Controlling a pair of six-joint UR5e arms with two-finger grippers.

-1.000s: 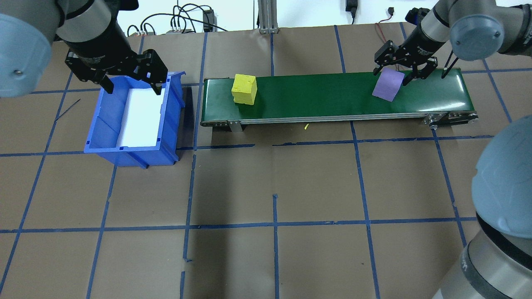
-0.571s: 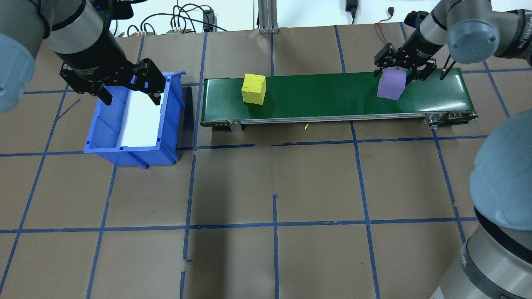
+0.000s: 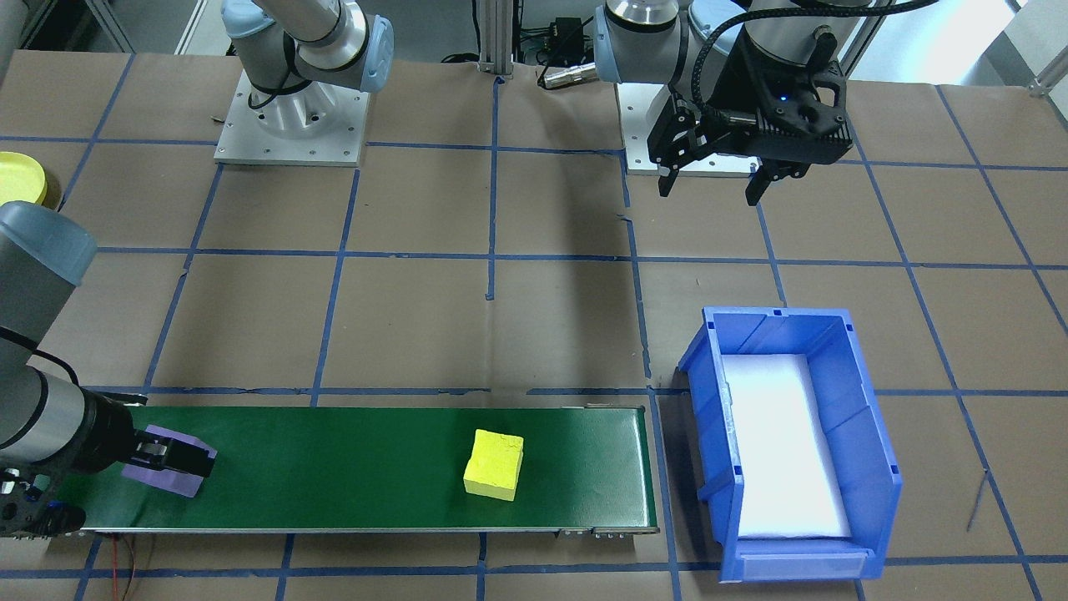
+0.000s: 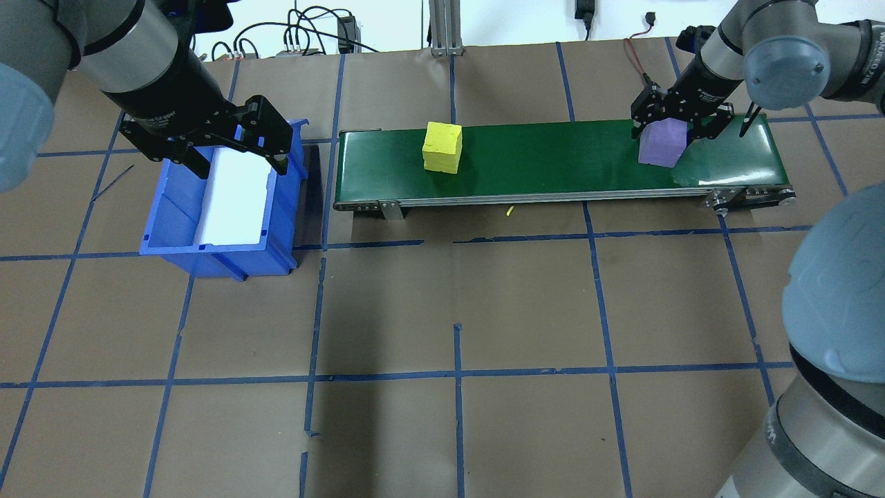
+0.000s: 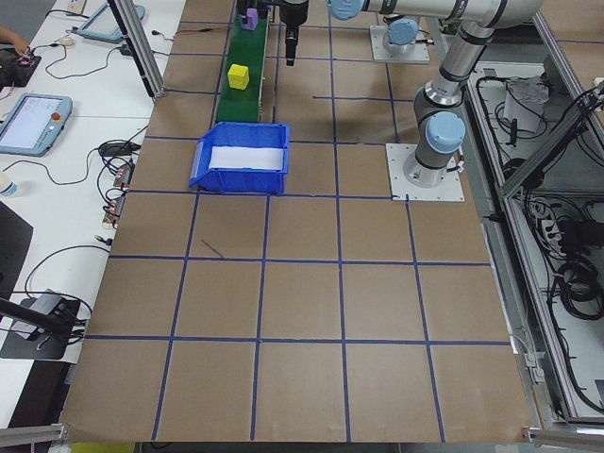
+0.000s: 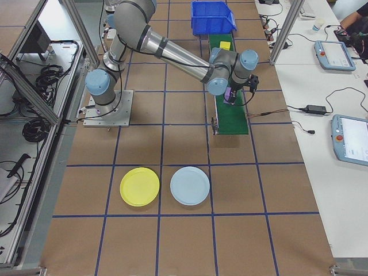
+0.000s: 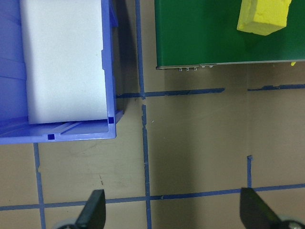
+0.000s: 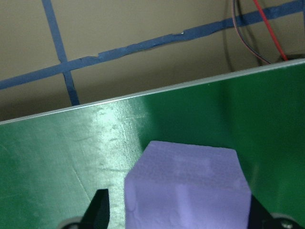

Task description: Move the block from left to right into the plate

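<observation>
Status: early stage; nothing delivered to the plate yet.

Purple block [image 4: 662, 143] is seen at the right end of the green belt [image 4: 553, 155], upper right of the overhead view. Right gripper [image 4: 680, 122] is set around it, a finger on each side. In the right wrist view the block [image 8: 188, 186] fills the gap between both fingers [image 8: 101, 210], which lie close against its sides; it is judged gripped or as good as, though contact can't be confirmed w/ certainty. Block appears to rest on the belt; lift is not evident.

Yellow block [image 4: 442, 146] is found on the belt, left of centre in the overhead view, untouched and well apart from both grippers.

Left gripper [image 4: 235, 153] is held wide apart, empty, high over the bare table to the side of the blue bin [image 4: 173, 235] in the upper left of the overhead view. In the left wrist view nothing is seen between its fingertips [image 7: 93, 210]. Bin shows only a white liner [image 4: 231, 200]; no blocks seen in it.

Yellow plate [image 6: 140, 186] lies in the lower left of the right side view, just beside a pale blue plate [image 6: 190, 186], both bare, well apart from the belt.

Outstanding, as judged: purple block to be lifted, carried to the yellow plate, released; yellow block then to be dealt w/ likewise.
</observation>
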